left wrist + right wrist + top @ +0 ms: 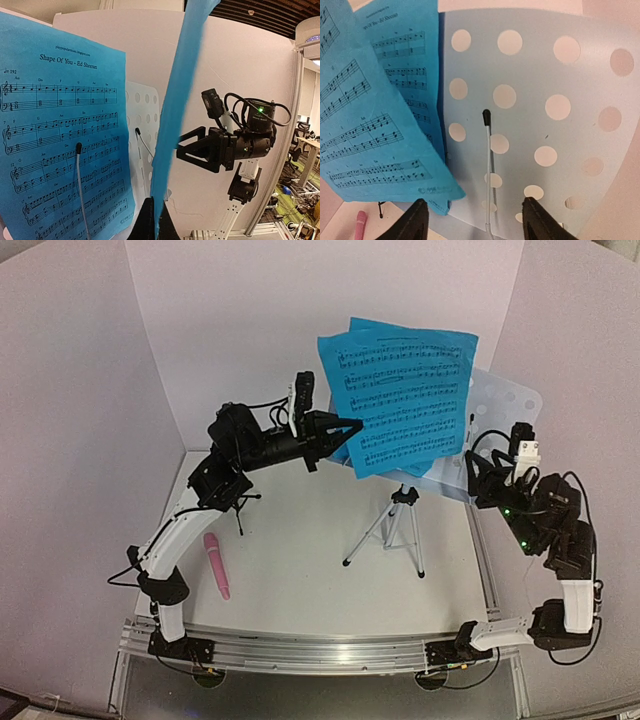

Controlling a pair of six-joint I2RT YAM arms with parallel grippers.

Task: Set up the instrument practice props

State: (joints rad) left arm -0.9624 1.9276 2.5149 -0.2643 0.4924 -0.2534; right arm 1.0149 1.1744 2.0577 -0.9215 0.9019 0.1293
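Up at the music stand (395,525), the left claw (348,427) pinches one blue page (175,100) by its edge; best slide it flat onto the pale desk (545,65), under the wire clip (486,117). The right claw (475,225) hangs spread nearby. Count: two blue pages, one stand, one pink microphone (217,565) on the worktop (320,570), one mic mount (239,505).

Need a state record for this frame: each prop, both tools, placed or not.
stand: silver tripod music stand upright on the table, pale perforated desk up
page 1: blue page on the desk, under a wire retainer
page 2: second blue page pinched at its left edge by the left tool, not lying flat on the desk
right tool: open, facing the desk, holding nothing
microphone: pink microphone lying on the table, not mounted
mount: black tripod mount partly hidden behind the left arm
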